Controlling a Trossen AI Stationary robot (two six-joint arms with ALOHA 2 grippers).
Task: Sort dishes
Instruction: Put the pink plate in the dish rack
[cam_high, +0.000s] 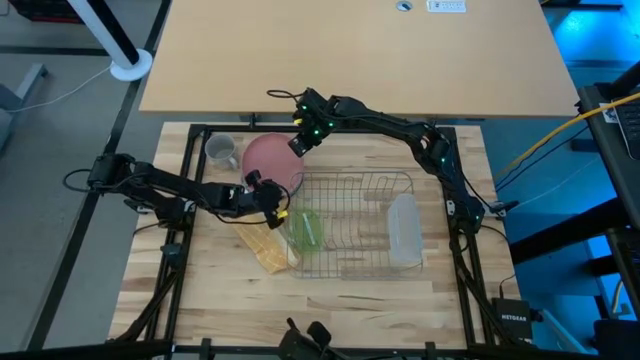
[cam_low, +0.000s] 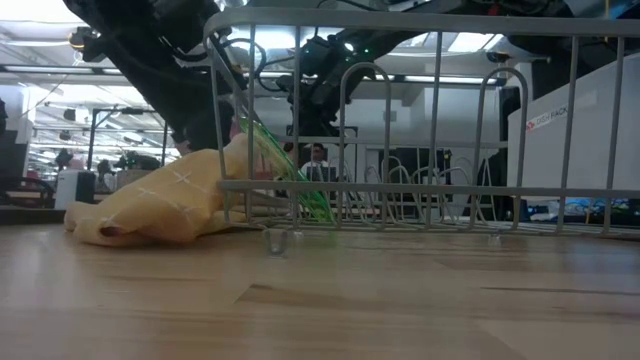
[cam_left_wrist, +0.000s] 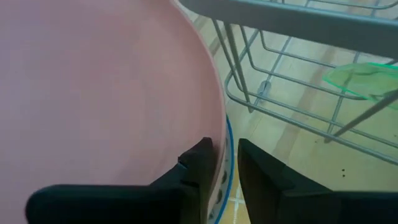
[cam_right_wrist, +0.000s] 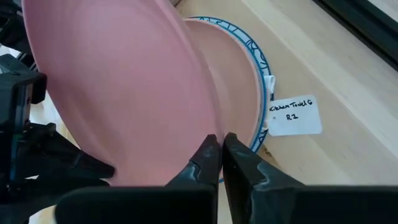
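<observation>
A pink plate stands tilted over a pink bowl that sits in a white, blue-rimmed plate. My right gripper is shut on the pink plate's far rim. My left gripper is open at the plate's near side, one finger on each side of the rim. A grey mug stands left of the plate. A green bowl leans on edge in the wire rack. My right gripper pinches the pink plate's rim between its two fingers, slanting down from the table's far right. The plate is tilted, this edge raised above the pink bowl; where its lower edge rests is hidden. My left gripper straddles the plate's rim; whether a finger touches it I cannot tell.
A yellow checked cloth lies bunched against the rack's left side. A clear oblong tray lies in the rack's right part. A white paper tag lies on the wood beside the stack. Bare wood shows along the table's near edge.
</observation>
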